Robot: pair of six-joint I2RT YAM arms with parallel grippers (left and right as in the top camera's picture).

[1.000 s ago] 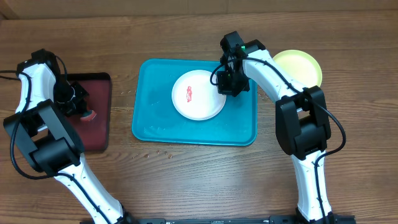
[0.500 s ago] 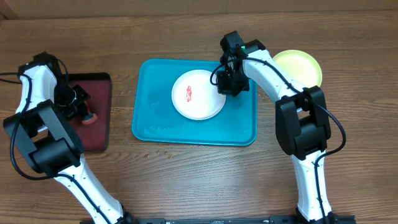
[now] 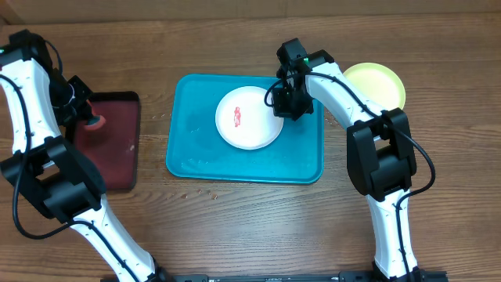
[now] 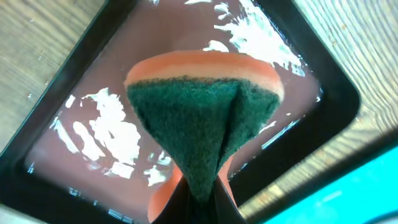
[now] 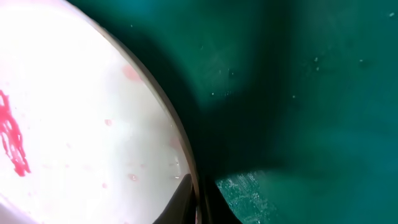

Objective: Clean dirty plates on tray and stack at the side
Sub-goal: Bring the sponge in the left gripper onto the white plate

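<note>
On the tray (image 3: 188, 157), right hand (image 3: 282, 108) seemingly pinches white plate's (image 3: 252, 127) right edge.

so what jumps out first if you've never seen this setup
The white plate with a red smear sits mid turquoise tray, and the right pincer is clamped on its right rim. At far left, the left pincer holds a green-and-orange sponge over the wet dark red tray. A yellow-green plate lies on the table at upper right.
</note>
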